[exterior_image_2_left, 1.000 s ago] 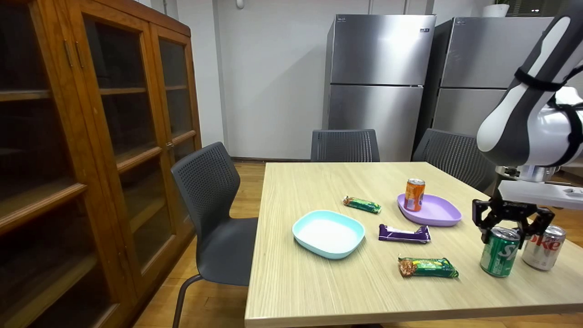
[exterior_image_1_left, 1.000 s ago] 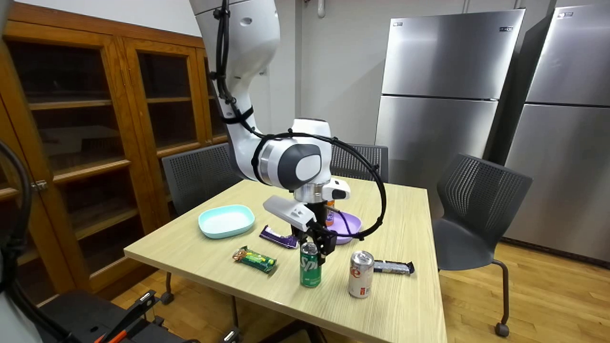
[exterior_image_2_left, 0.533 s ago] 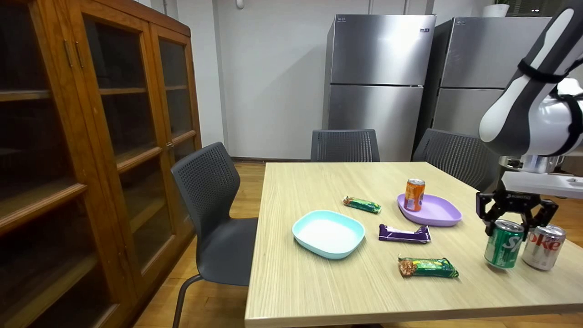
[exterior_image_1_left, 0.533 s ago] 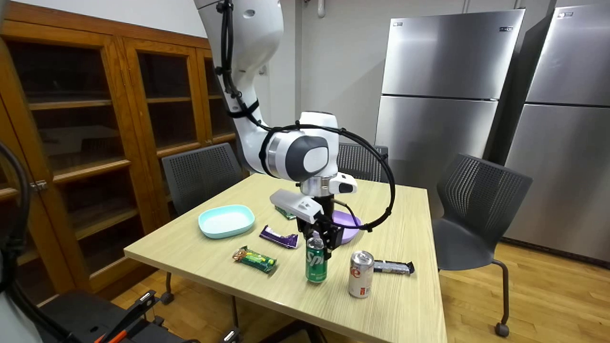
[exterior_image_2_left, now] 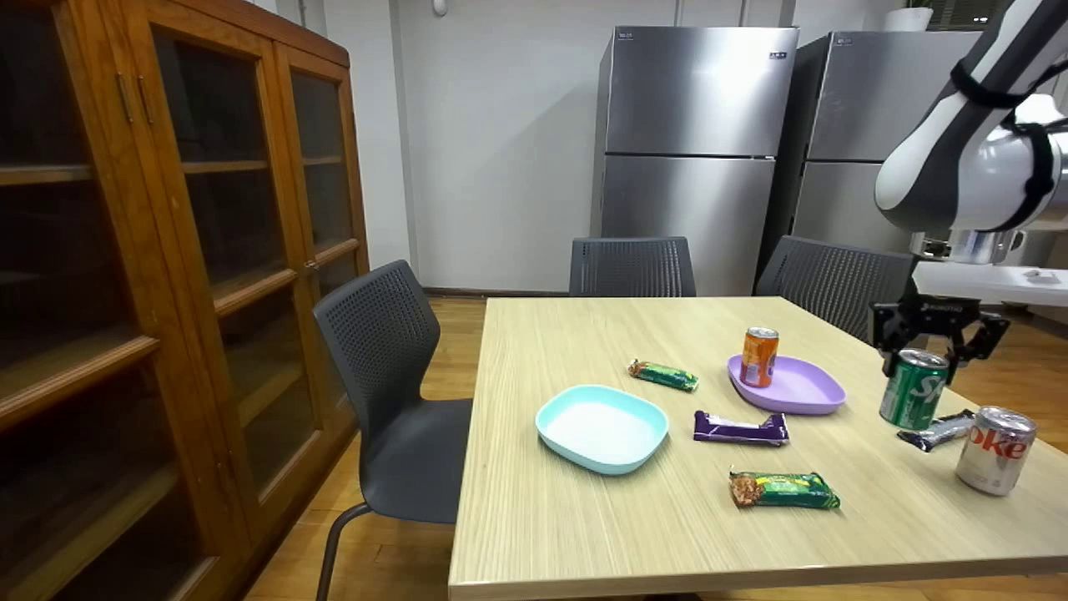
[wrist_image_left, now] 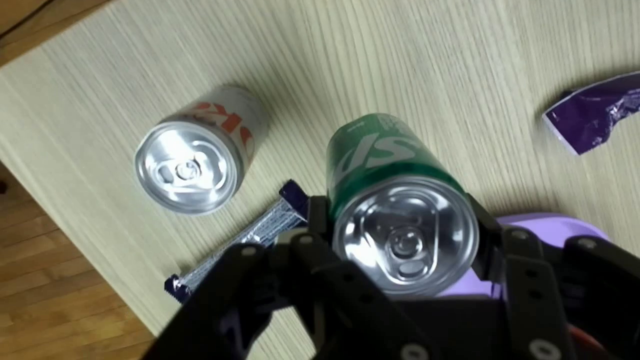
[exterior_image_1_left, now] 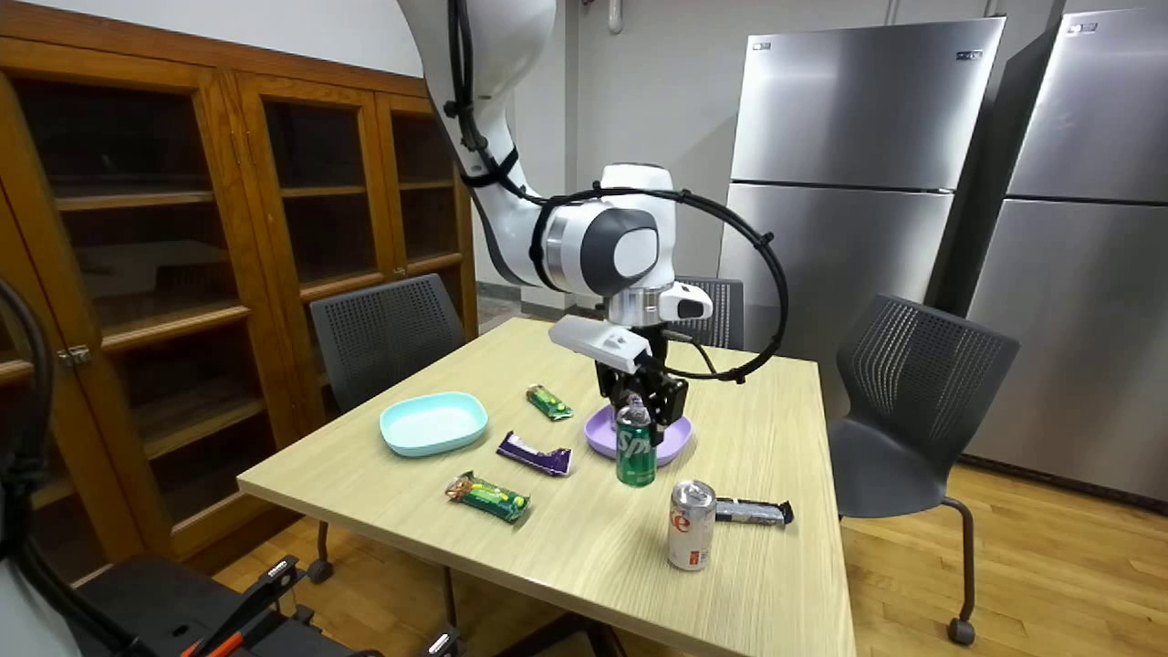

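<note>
Aloft, glossy cylindrical green can (wrist_image_left: pixel 400 202) in gripper (wrist_image_left: pixel 401 222); grained table (wrist_image_left: pixel 450 60) below.

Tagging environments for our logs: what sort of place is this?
Probably an office break room, though a lab kitchenette is possible: two refrigerators, plus a table with chairs around it.

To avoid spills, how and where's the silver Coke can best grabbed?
From above, probably, once the hand frees the Sprite can: pinch opposite sides of the silver Coke can below its rim. It stands upright, round, top uncovered; the silver-wrapped bar lies close, so keep off that side.
</note>
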{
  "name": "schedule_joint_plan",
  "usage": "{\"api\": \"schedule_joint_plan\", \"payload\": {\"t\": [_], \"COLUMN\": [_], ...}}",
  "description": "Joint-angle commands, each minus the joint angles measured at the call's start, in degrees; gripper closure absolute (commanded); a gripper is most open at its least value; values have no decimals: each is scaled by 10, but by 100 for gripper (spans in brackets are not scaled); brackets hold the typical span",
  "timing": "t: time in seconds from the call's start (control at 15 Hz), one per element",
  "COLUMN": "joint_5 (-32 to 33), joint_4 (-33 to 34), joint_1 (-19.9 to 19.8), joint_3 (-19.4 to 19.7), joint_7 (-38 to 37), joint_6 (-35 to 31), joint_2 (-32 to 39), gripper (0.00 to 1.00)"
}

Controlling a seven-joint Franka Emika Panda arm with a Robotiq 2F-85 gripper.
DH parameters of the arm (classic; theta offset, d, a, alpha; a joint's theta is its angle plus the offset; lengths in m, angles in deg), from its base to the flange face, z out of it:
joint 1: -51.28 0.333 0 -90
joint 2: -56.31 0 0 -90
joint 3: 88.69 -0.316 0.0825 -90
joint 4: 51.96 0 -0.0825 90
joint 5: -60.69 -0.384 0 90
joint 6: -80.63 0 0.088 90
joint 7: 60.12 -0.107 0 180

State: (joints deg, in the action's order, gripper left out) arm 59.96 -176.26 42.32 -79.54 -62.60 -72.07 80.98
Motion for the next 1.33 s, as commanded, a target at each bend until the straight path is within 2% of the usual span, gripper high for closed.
{"api": "schedule_joint_plan", "payload": {"t": [0.0,0.33,0.6,1.27], "joint_5": [-18,-52,-63,-55], "joint_4": [69,174,264,514], "joint_1": [-19,-34,-33,-26], "joint_3": [-17,-41,-48,-48], "joint_7": [29,55,45,13], "joint_6": [51,97,127,219], "joint_2": [8,53,104,282], "gripper": [62,62,62,62]}}
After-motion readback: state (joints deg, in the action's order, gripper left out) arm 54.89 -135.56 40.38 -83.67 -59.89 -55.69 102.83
